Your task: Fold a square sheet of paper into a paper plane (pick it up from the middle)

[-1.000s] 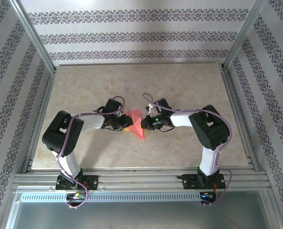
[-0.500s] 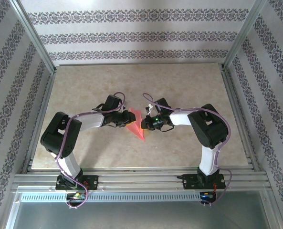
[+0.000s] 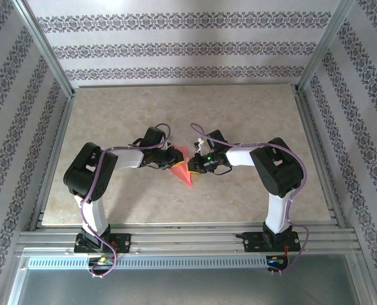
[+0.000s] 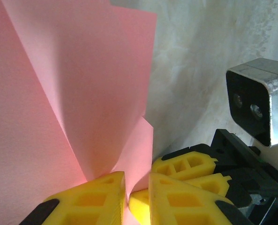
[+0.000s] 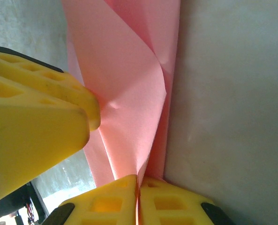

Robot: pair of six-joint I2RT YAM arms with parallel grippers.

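The paper plane (image 3: 184, 170), the pink-red sheet folded into a narrow dart, lies mid-table with its tip toward the near edge. My right gripper (image 5: 139, 180) is shut on a lower fold of the paper (image 5: 129, 93), its fingers pressed flat together on the sheet. My left gripper (image 4: 136, 180) meets it from the left. Its jaws stand a little apart with a raised flap of the paper (image 4: 82, 84) running between them. The right gripper's yellow fingers (image 4: 185, 166) sit just behind that gap. From above, both grippers (image 3: 173, 160) (image 3: 192, 166) touch the dart's middle.
The marble-patterned table (image 3: 252, 114) is bare around the paper. Patterned walls and metal frame posts (image 3: 45, 57) close in three sides. The right wrist camera housing (image 4: 258, 105) sits close in front of the left gripper.
My left gripper has slid right onto the paper's middle and its jaws have narrowed. The left arm's elbow has swung with it. The right gripper has stayed put.
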